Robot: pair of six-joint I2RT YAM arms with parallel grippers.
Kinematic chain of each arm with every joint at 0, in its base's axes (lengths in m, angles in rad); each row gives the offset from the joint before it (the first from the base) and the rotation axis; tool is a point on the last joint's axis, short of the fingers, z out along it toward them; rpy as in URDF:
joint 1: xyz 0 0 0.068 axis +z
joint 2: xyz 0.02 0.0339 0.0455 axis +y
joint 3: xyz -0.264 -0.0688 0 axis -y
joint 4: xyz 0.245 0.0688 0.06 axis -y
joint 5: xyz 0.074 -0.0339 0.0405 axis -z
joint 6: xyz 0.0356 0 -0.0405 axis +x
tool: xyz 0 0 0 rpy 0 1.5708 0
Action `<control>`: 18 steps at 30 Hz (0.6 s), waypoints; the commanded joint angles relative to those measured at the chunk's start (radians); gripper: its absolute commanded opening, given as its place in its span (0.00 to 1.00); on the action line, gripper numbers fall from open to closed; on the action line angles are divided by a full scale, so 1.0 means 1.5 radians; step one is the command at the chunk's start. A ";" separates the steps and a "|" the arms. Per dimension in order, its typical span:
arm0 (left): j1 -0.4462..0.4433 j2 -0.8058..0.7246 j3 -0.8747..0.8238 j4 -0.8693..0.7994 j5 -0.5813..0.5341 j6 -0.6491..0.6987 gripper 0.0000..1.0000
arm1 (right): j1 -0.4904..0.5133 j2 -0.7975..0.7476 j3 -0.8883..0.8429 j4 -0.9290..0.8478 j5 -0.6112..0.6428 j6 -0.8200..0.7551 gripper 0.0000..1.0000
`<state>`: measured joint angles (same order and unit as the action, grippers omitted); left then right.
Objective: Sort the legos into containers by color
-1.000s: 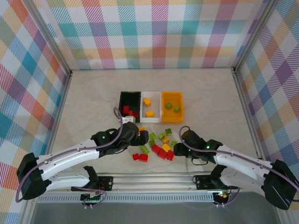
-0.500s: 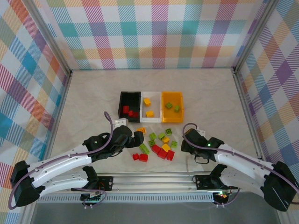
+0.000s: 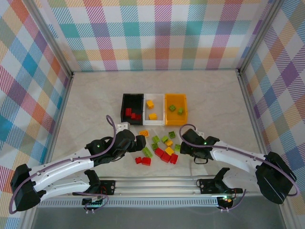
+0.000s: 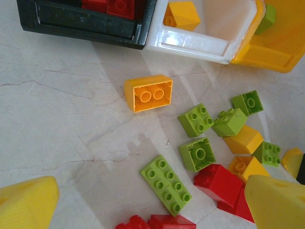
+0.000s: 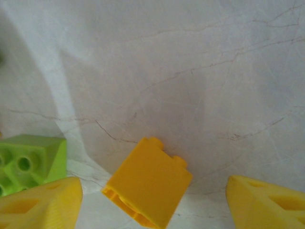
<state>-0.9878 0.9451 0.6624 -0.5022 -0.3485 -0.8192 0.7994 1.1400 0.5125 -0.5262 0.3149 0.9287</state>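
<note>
Loose legos in red, yellow and lime green lie in a pile between my two grippers. Behind them stand the containers: a black bin holding red bricks, a white bin holding yellow ones, and an orange-yellow bin holding green ones. My left gripper hovers open over the pile's left side, above a long green brick. My right gripper is open at the pile's right edge. A tilted yellow brick lies between its fingers, with gaps on both sides.
An orange brick lies upside down alone in front of the white bin. A green brick sits just left of the right gripper. Plaid walls close in the marble table on three sides.
The left gripper drew back from the black bin's front toward the pile, then held still. The right gripper shifted slightly left along the pile's right edge.
</note>
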 commanded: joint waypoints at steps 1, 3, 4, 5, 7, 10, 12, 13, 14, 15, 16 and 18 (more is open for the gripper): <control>-0.007 -0.004 -0.003 -0.012 -0.018 -0.003 1.00 | -0.002 0.010 0.003 0.017 0.015 0.064 0.78; -0.007 -0.003 -0.002 -0.014 -0.019 -0.003 1.00 | -0.002 0.022 0.012 0.006 0.020 0.074 0.76; -0.008 -0.002 -0.003 -0.014 -0.019 -0.003 1.00 | -0.002 0.028 0.014 0.003 0.019 0.080 0.75; -0.007 -0.002 -0.003 -0.014 -0.019 -0.002 1.00 | -0.003 0.034 0.014 0.002 0.018 0.084 0.74; -0.007 -0.002 -0.004 -0.011 -0.018 -0.002 1.00 | -0.003 0.049 0.017 0.000 0.015 0.096 0.70; -0.007 -0.003 -0.007 -0.007 -0.018 -0.003 1.00 | -0.003 0.062 0.017 0.001 0.014 0.103 0.64; -0.007 -0.002 -0.009 -0.005 -0.014 -0.002 1.00 | -0.004 0.064 0.018 0.002 0.013 0.097 0.59; -0.007 -0.002 -0.010 -0.004 -0.014 -0.003 1.00 | -0.004 0.063 0.017 0.001 0.013 0.096 0.56; -0.007 -0.001 -0.010 -0.004 -0.013 -0.002 1.00 | -0.005 0.062 0.017 0.001 0.013 0.092 0.53; -0.007 0.001 -0.009 -0.003 -0.010 -0.001 1.00 | -0.006 0.061 0.018 0.000 0.013 0.089 0.50; -0.007 0.003 -0.008 -0.002 -0.008 0.001 1.00 | -0.007 0.058 0.017 0.001 0.013 0.086 0.47; -0.007 0.009 -0.005 -0.004 -0.010 0.000 1.00 | -0.008 0.052 0.015 0.004 0.013 0.078 0.42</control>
<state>-0.9878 0.9489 0.6624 -0.5014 -0.3531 -0.8192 0.7887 1.2221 0.5213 -0.5526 0.3519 1.0496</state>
